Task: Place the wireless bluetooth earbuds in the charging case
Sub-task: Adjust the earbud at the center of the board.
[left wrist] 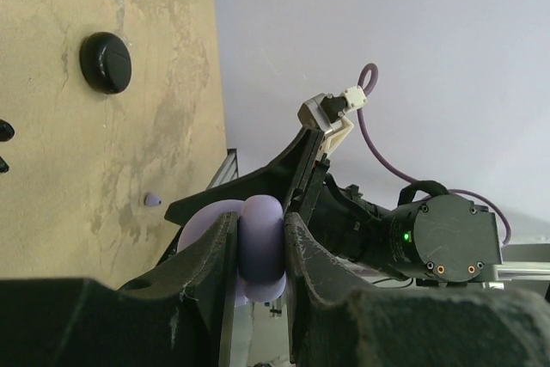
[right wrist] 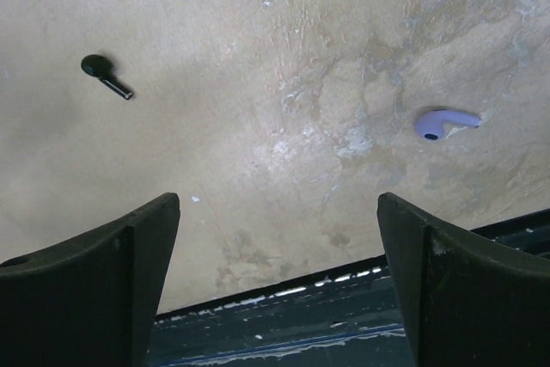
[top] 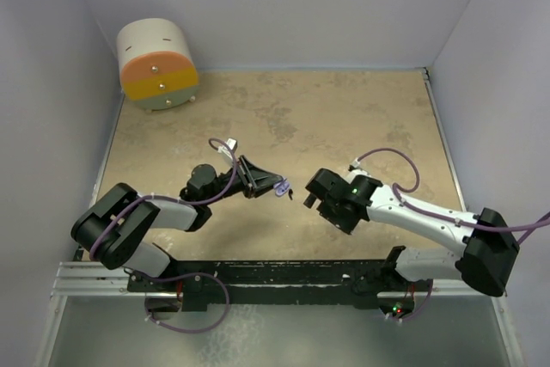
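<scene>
Two earbuds show under the right wrist camera, both lying loose on the tan table (top: 344, 118): a black earbud (right wrist: 105, 73) toward 10 o'clock and a lavender earbud (right wrist: 445, 123) toward 3 o'clock, well apart from each other. The right gripper (right wrist: 277, 212) hovers above them with its fingers spread wide and nothing between them. The left gripper (left wrist: 259, 225) is raised off the table near the centre, its fingers clamped on a rounded lavender piece that I take to be the lavender charging case (left wrist: 260, 255); whether its lid is open cannot be told from these views. A black disc (left wrist: 106, 62), probably the other case, rests on the table toward 10 o'clock in the left wrist view. A round drum-shaped cabinet (top: 157, 64) stands at the table's 11 o'clock corner, well clear of the work. The step in hand looks like the pickup of the first earbud, with none yet seated. The next move likely calls for the right gripper to descend over the lavender earbud, close on its small body without flicking it away, then carry it to the held case and line its stem up with the slot.
</scene>
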Controlling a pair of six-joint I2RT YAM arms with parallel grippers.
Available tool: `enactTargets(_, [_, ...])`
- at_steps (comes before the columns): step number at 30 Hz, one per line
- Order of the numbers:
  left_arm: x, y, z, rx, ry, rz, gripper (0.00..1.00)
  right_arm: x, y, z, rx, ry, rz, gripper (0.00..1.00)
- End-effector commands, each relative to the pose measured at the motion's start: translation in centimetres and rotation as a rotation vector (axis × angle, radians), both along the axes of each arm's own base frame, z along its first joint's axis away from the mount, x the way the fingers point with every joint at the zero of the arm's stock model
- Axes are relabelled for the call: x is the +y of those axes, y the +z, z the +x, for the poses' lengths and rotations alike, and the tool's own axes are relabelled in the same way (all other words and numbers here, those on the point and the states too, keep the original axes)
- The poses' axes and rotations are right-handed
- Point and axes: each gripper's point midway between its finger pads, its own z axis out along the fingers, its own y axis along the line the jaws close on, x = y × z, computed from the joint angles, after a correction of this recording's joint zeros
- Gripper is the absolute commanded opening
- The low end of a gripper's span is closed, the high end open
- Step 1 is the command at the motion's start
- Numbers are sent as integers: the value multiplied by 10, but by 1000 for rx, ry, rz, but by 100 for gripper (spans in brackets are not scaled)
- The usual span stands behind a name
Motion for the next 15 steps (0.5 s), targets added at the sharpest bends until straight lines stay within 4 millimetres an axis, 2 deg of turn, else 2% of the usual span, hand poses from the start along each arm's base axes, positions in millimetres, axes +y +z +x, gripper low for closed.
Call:
enactTargets(1, [-4, 25, 11, -104, 14, -29, 0, -14, 2, -1, -15, 95, -88, 99])
enactTargets(5, [-7, 28, 17, -112, 21, -20, 0, -13, 17, 12, -63, 208, -150, 99])
enactTargets(10, [-9, 35, 24, -125, 35, -22, 0, -24, 10, 15, -19, 334, -240, 100])
enactTargets(15, [-9, 38, 30, -140, 58, -4, 0, -29, 3, 13, 34, 401, -243, 100])
